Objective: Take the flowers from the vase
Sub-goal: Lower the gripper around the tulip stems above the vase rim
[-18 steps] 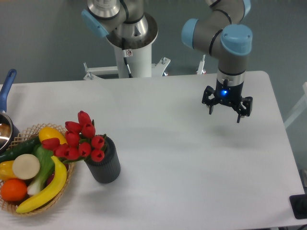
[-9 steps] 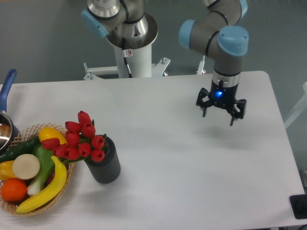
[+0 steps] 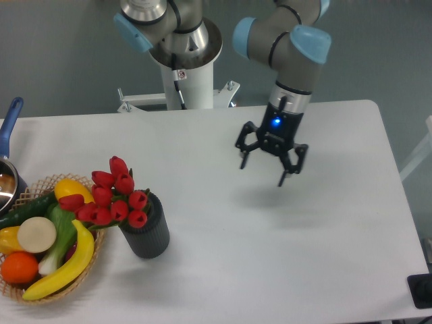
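Note:
A bunch of red tulip buds, the flowers, leans to the left out of the vase, a short dark ribbed cylinder standing on the white table at the lower left. My gripper hangs above the table's middle right, well to the right of the vase and farther back. Its fingers are spread open with nothing between them. A blue light glows on its wrist.
A wicker basket with a banana, an orange, a yellow pepper and green vegetables stands just left of the vase, touching the flowers. A pot with a blue handle sits at the left edge. The arm's white base stands behind the table.
The gripper has moved left and slightly toward the table's middle, and has tilted. It stays open. The flowers and vase have not moved.

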Robot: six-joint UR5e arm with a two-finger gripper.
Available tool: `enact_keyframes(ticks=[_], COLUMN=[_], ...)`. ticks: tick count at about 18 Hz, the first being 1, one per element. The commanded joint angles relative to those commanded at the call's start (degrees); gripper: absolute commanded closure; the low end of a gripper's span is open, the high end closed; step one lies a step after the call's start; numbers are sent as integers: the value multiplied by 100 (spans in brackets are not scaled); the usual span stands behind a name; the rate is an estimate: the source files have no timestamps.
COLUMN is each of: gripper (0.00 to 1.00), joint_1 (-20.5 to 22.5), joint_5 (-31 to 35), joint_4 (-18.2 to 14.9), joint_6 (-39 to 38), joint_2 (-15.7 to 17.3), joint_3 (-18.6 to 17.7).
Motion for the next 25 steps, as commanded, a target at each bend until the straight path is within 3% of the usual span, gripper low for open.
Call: enact_keyframes(ticks=[5,11,15,25], gripper=[0,0,0,0], joint_1=[-615,-1020,-1301,-1741], joint_5=[-616,-651,-1240,-1267], joint_4=[0,26,35,149], joint_6=[-18,-501,-510,-510], joint_2=[-18,88,-123,-606], joint_3=[53,114,176,475])
